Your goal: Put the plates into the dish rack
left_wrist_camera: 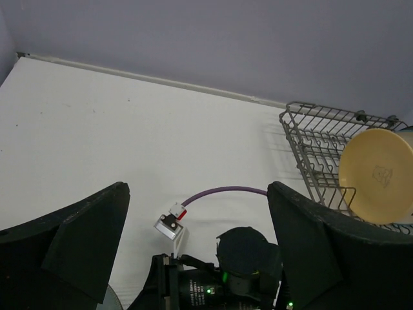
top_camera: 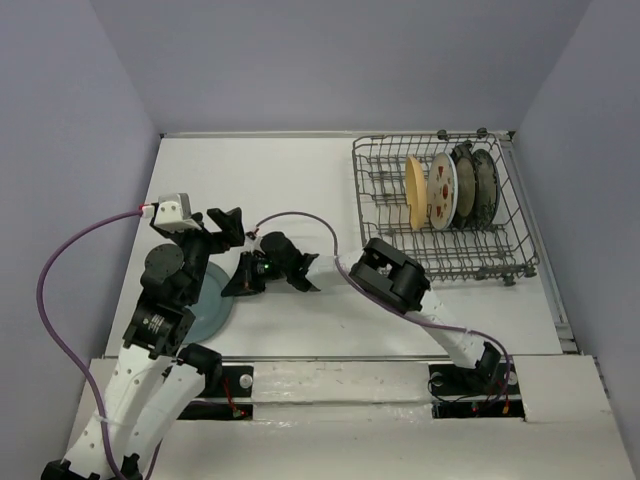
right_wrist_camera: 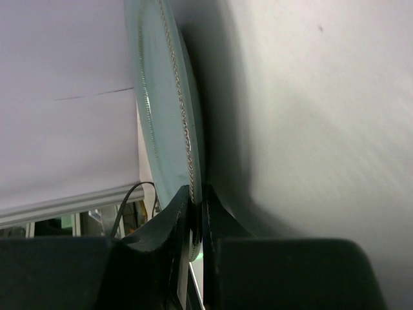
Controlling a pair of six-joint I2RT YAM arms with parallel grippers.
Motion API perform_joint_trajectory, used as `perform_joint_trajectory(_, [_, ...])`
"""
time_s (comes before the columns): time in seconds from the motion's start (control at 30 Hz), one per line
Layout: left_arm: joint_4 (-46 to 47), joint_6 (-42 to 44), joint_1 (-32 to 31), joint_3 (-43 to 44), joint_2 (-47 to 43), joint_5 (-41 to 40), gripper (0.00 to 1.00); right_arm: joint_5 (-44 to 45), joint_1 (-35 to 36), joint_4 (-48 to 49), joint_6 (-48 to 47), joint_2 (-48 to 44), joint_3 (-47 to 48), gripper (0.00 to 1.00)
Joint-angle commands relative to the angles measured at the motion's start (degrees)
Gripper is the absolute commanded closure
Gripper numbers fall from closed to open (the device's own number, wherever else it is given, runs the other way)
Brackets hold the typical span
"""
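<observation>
Your right gripper point(right_wrist_camera: 195, 194) pinches the teal plate point(right_wrist_camera: 161, 116) by its rim to slide it across the table toward the left gripper; your left gripper point(left_wrist_camera: 197, 223) gapes, idle.

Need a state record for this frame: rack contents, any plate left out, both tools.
rack: dish rack, far right of table
in rack: four upright: yellow plate, white plate with red marks, two dark-patterned plates
outside rack: teal plate, left side, partly under left arm
right tool: shut on teal plate rim
left tool: open, empty
</observation>
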Motion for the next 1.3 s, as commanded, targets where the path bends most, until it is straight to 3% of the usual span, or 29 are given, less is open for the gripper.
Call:
perform_joint_trajectory(0.0, [3.36, 0.22, 0.44, 0.00, -0.75, 0.03, 0.01, 4.23, 0.30, 0.17, -8.08, -5.79, -4.65, 0.93])
perform_joint_trajectory(0.77, [3.62, 1.28, 3.17, 0.00, 0.57, -3.32, 0.01, 10.82, -13.14, 4.14, -21.17, -41.12, -26.35, 0.93])
perform_joint_trajectory(1.0, [3.71, 0.84, 4.84, 0.09, 1.97, -1.12, 0.01, 18.02, -17.18, -2.62, -30.91, -50.86, -28.03, 0.93])
perform_joint_trajectory(1.2, [3.80, 0.49, 5.10, 0.09, 1.71, 1.25, 0.01, 28.66, -19.91, -12.92, -43.58, -59.31, -26.28, 0.93])
perform_joint_trajectory(1.27, [3.71, 0.23, 5.02, 0.00, 1.01, 2.04, 0.01, 36.01, -20.52, -17.29, -48.31, -62.30, -25.48, 0.93])
